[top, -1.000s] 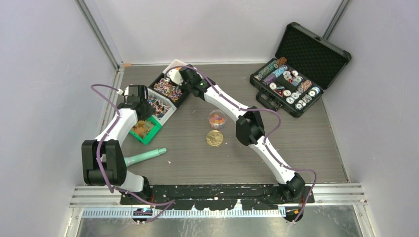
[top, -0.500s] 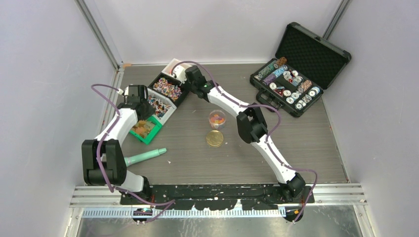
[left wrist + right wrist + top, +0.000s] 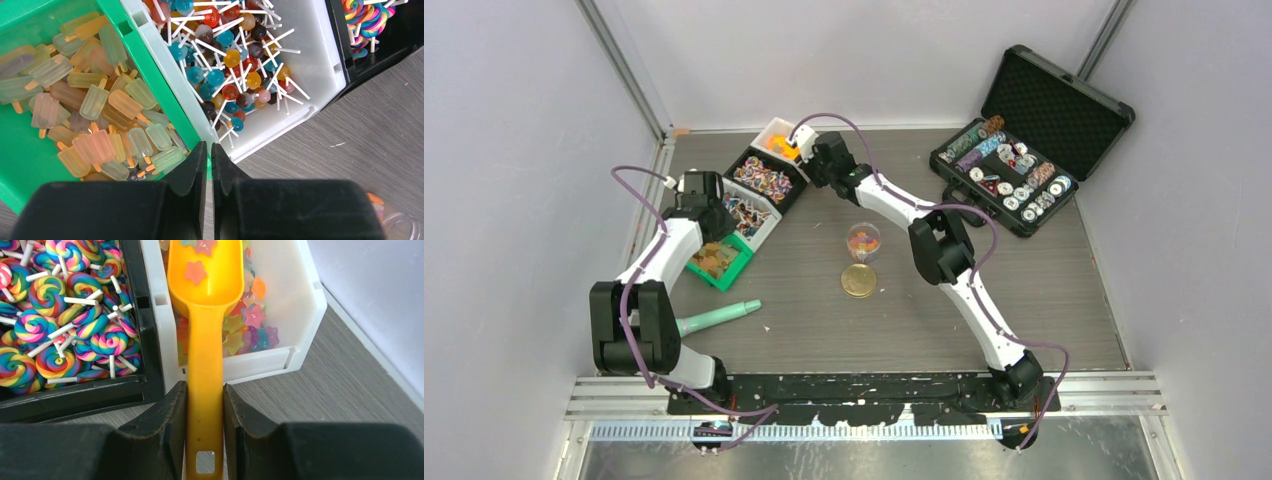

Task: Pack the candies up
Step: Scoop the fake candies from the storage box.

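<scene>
My right gripper (image 3: 205,390) is shut on the handle of the orange scoop (image 3: 205,295). The scoop's bowl holds a few star-shaped candies (image 3: 196,271) over the white back bin (image 3: 305,320) of coloured stars. In the top view the right gripper (image 3: 807,153) is at that bin with the scoop (image 3: 781,147). My left gripper (image 3: 207,147) is shut and empty over the wall between the green bin (image 3: 150,65) of popsicle candies (image 3: 90,100) and a white bin (image 3: 320,60) of ball lollipops (image 3: 230,57). A clear cup (image 3: 863,240) holding some candies stands mid-table.
A black bin (image 3: 145,340) of swirl lollipops (image 3: 65,325) sits between the two white bins. A flat gold disc (image 3: 858,281) lies just in front of the cup. A green tool (image 3: 719,318) lies front left. An open case of poker chips (image 3: 1009,175) stands back right.
My right gripper has drawn back to the right, and the orange scoop now shows over the white back bin. The left arm has not moved.
</scene>
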### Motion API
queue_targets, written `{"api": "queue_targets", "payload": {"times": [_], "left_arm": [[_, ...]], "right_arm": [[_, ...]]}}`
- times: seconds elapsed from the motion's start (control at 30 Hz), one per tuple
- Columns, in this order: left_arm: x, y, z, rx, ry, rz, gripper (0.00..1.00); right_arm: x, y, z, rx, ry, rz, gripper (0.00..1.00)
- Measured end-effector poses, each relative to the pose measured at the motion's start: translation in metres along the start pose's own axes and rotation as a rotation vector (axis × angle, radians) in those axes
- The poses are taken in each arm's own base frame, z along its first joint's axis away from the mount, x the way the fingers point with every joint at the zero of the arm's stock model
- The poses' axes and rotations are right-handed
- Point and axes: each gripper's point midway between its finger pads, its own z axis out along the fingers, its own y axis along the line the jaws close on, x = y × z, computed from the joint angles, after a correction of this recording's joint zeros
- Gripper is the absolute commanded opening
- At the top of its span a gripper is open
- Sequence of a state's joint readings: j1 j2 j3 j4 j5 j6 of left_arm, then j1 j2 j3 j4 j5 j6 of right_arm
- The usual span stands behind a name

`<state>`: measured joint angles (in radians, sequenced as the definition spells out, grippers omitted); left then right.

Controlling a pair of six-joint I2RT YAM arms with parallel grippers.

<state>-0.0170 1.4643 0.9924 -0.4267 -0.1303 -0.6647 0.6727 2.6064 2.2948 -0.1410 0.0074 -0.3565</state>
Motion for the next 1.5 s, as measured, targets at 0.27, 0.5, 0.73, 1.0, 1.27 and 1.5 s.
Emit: {"api": "queue_targets", "payload": {"times": [0.27, 0.5, 0.73, 1.0, 1.27, 1.5], "left_arm": [[-0.002, 0.001, 0.0, 0.0, 0.005, 0.059, 0.0], [-0.002, 0.0, 0.0, 0.015, 0.01, 0.129, 0.0], [-0.003, -0.001, 0.001, 0.04, 0.008, 0.228, 0.0], [-0.003, 0.001, -0.001, 0.052, -0.001, 0.308, 0.0], [-0.002, 0.005, -0.002, 0.054, -0.005, 0.361, 0.0], [-0.002, 0.006, -0.003, 0.056, -0.009, 0.384, 0.0]], "right_arm": [[0.005, 0.001, 0.0, -0.035, -0.064, 0.123, 0.0], [0.005, 0.0, -0.014, -0.032, -0.111, 0.176, 0.0], [-0.002, -0.004, -0.03, -0.019, -0.168, 0.221, 0.0], [-0.023, -0.011, -0.054, -0.018, -0.279, 0.249, 0.0], [-0.029, -0.011, -0.08, -0.031, -0.306, 0.197, 0.0], [-0.034, -0.017, -0.125, -0.017, -0.306, 0.089, 0.0]]}}
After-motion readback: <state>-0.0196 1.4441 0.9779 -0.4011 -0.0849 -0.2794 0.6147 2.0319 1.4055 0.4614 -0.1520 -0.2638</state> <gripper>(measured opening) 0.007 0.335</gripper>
